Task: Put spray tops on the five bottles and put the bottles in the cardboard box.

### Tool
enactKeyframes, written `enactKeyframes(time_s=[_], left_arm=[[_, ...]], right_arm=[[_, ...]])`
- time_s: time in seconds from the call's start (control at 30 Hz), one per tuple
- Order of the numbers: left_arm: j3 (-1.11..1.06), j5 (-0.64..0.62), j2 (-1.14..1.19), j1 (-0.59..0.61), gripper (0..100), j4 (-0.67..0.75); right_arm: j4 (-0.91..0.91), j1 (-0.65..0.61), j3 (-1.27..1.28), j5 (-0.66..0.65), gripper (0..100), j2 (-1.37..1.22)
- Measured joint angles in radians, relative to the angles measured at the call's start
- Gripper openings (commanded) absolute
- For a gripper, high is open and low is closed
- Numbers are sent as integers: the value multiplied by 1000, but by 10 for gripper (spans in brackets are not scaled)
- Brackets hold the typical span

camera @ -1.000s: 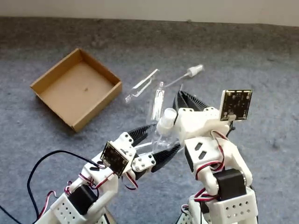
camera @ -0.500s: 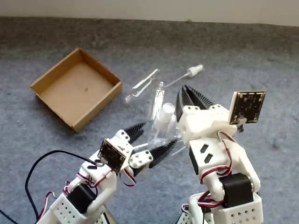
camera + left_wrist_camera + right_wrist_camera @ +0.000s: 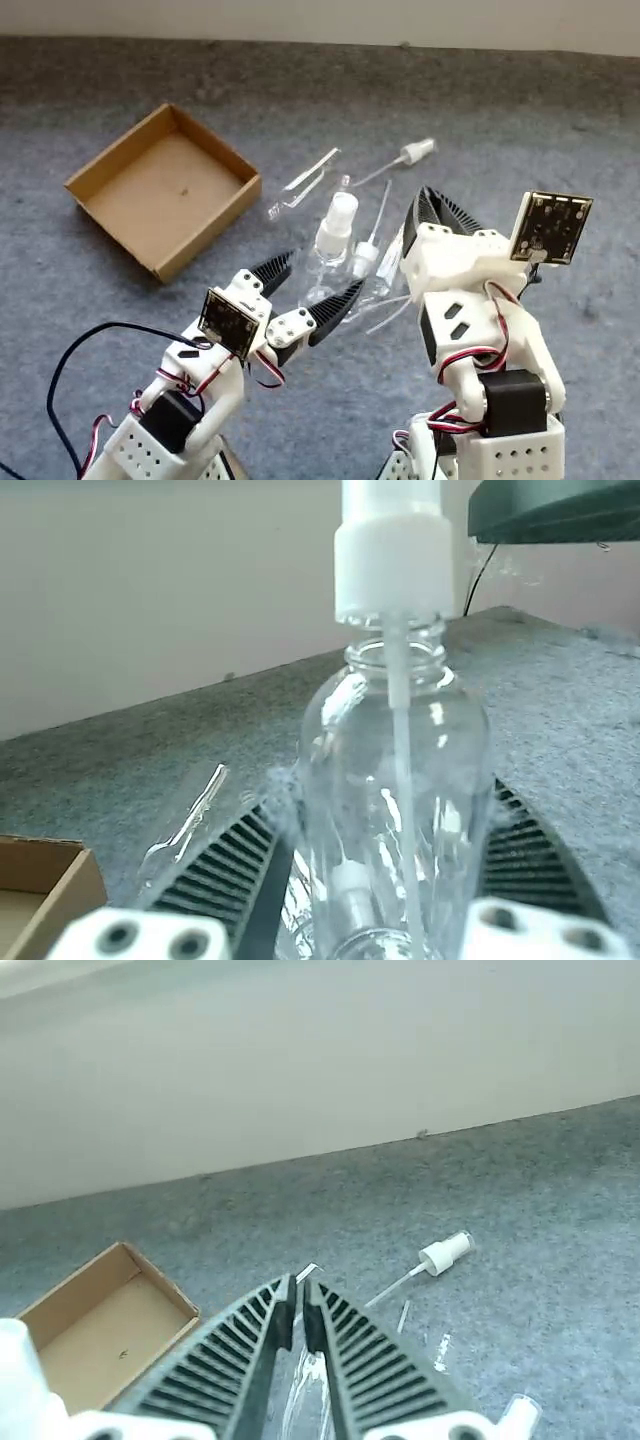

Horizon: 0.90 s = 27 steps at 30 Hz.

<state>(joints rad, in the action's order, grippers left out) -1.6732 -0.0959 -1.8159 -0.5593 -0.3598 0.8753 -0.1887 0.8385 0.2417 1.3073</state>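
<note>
A clear bottle [image 3: 328, 262] stands upright between the fingers of my left gripper [image 3: 322, 272], which is shut on it. A white spray top [image 3: 337, 218] sits on its neck, and in the left wrist view this spray top [image 3: 390, 550] rests just above the bottle [image 3: 390, 780] mouth with its tube inside. My right gripper [image 3: 428, 192] hangs to the right of the bottle, shut and holding nothing; the right wrist view shows its fingers [image 3: 299, 1285] almost touching. The cardboard box [image 3: 215, 235] lies open at the left.
A loose spray top [image 3: 415, 152] lies at the back. Clear bottles [image 3: 300, 185] lie between it and the box. Another spray top [image 3: 365, 255] with a long tube lies beside the held bottle. Grey carpet covers the table; the cardboard box [image 3: 160, 1290] has nothing in it.
My right gripper has drawn away to the right. My left gripper has shifted slightly farther away and left with the bottle.
</note>
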Motion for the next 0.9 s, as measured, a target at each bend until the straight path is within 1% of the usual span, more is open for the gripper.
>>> enactKeyframes(time_s=[0.13, 0.3, 0.5, 0.63, 0.73, 0.8, 0.9], left_arm=[[0, 0, 0, 12, 192, 0], [0, 0, 0, 25, 192, 11], [9, 0, 0, 193, 192, 48], [9, 0, 0, 258, 192, 84], [9, 0, 0, 290, 192, 172], [9, 0, 0, 308, 192, 230], [9, 0, 0, 311, 192, 270]], right_arm=[[0, -3, 87, 0, 6, -9], [0, -3, 137, 0, 6, -8], [0, -8, 227, 0, 6, -8], [0, -20, 273, 0, 6, -8], [0, -95, 278, 0, 6, -8], [0, -169, 278, 0, 6, -8], [0, -258, 278, 0, 6, -8]])
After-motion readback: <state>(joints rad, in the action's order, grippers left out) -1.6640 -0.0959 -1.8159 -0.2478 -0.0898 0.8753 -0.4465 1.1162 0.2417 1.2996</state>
